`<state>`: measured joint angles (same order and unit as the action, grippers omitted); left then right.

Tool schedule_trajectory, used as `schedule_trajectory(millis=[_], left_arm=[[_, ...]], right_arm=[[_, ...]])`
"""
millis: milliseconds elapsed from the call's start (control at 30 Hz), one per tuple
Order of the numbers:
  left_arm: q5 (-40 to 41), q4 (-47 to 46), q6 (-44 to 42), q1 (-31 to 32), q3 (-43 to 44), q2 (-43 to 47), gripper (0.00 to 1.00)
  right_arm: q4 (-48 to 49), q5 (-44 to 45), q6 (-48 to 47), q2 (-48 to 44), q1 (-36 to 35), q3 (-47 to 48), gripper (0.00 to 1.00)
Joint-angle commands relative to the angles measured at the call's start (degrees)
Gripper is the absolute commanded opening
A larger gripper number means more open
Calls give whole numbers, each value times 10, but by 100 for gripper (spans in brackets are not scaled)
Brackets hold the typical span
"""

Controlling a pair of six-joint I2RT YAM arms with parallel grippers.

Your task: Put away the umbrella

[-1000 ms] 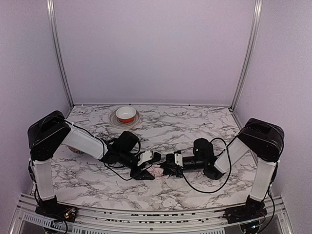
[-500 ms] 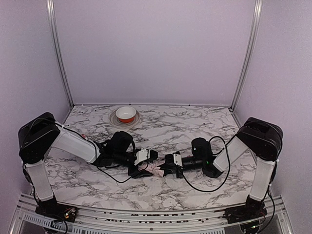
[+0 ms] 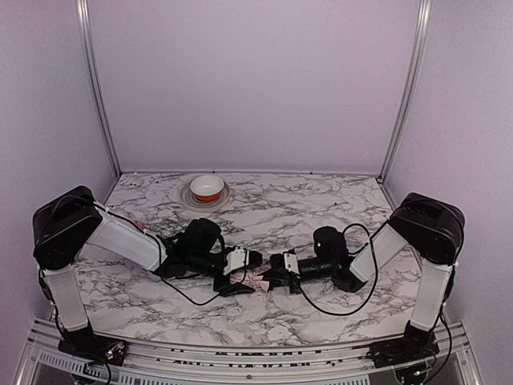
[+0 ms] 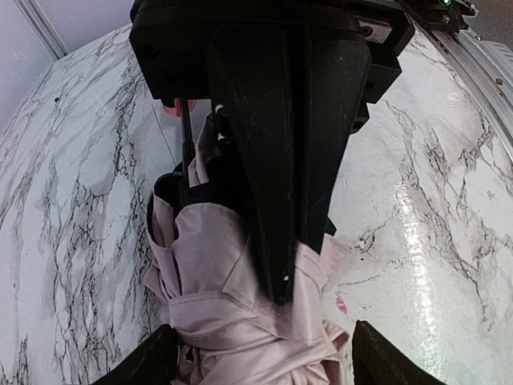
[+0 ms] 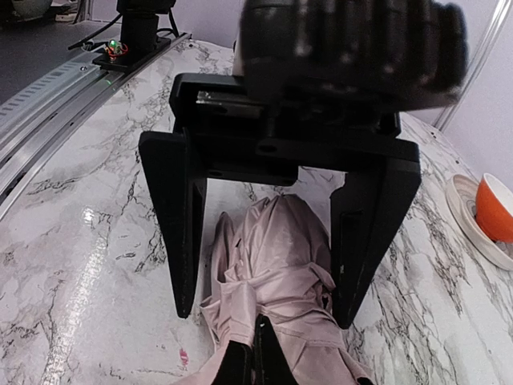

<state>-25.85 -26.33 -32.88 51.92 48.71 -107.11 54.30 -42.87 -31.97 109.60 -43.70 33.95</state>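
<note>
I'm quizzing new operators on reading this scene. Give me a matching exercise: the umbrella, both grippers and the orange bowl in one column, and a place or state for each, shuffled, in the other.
1. umbrella
2. left gripper
3. right gripper
4. bowl

A. shut, tip on the pink fabric
B. on a plate at the far side of the table
C. open, straddling the pink bundle
D. lying folded near the table's middle

Pairs: 1-D, 2-C, 3-A, 4-B.
</note>
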Motion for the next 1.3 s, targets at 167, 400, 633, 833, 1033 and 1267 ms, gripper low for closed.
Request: schedule_trajectory(millis=[167,400,633,833,1033,1267], left_arm=[[14,-23,-61,16,14,-50,77],[21,-24,-68,19,20,-42,99],[40,-25,-41,24,23,-60,87],[81,-24,-26,23,5,-71,58],[102,20,-18,16,12,-75,31],[107,43,-9,12,20,-81,4]], right_arm=[[-47,14,6,16,8,9,0],[-57,8,2,18,9,12,0],[-57,9,5,14,9,9,0],[-54,11,6,13,10,8,0],[-55,17,11,3,12,9,0],[-52,45,23,-20,12,6,11]])
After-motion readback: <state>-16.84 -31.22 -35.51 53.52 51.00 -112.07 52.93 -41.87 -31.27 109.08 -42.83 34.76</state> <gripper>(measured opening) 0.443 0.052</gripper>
